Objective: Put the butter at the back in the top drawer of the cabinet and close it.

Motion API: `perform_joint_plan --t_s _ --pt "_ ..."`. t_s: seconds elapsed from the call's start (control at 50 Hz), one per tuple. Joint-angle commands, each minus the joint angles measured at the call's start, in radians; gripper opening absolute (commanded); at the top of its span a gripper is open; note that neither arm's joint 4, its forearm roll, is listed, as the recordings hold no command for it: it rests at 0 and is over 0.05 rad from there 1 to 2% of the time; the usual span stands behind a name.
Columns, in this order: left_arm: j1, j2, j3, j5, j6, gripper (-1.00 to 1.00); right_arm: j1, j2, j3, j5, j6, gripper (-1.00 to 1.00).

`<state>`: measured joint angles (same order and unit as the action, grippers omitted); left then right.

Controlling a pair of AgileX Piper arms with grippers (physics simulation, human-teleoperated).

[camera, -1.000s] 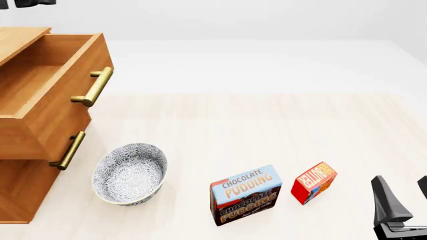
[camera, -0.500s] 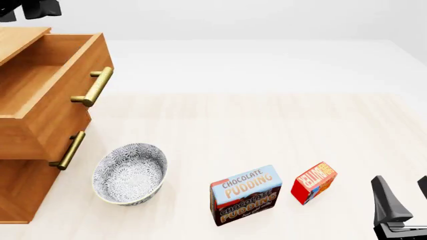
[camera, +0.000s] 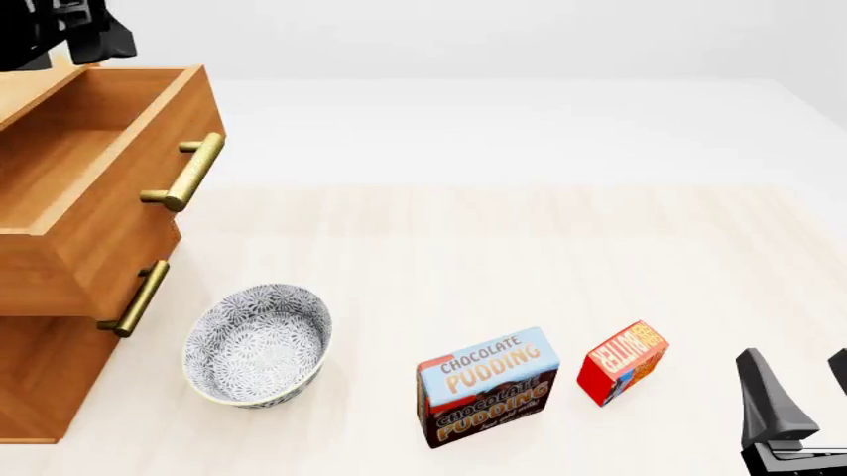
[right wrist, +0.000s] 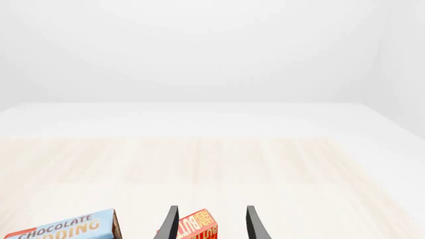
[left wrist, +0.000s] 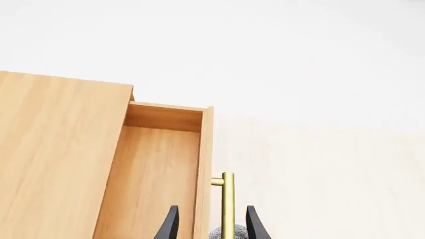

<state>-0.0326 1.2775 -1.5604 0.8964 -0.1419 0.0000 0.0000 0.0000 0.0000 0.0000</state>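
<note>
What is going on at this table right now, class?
Two robot arms are at work, and neither holds anything. The top drawer of the cabinet stands pulled out, with the open left gripper above its brass handle. The butter sits on the table beside the Chocolate Pudding box. The open right gripper points at the butter without touching it.

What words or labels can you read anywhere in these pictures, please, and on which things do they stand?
"CHOCOLATE PUDDING": pale-blue top face of the pudding box.
"CHOCOLATE PUDDING" again on its dark front face; a smaller line beneath is too small to read.
"BUTTER": top of the red butter box, lettering turned sideways and partly blurred; its other print is unreadable.
The cabinet, top drawer and bowl show no text.
</note>
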Motion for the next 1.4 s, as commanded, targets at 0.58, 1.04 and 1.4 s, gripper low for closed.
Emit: perform_joint_plan --t_s 0.58,1.04,1.4 --pt "0.001 0.013 0.083 -0.054 -0.016 1.0 0.0 0.0 0.0 0.0 0.0 1.0" --pt "0.002 0.031 0.131 -0.092 -0.026 1.0 0.0 0.0 0.0 0.0 0.0 1.0" --pt "0.005 0.043 0.148 -0.106 -0.029 1.0 0.0 0.0 0.0 0.0 0.0 1.0"
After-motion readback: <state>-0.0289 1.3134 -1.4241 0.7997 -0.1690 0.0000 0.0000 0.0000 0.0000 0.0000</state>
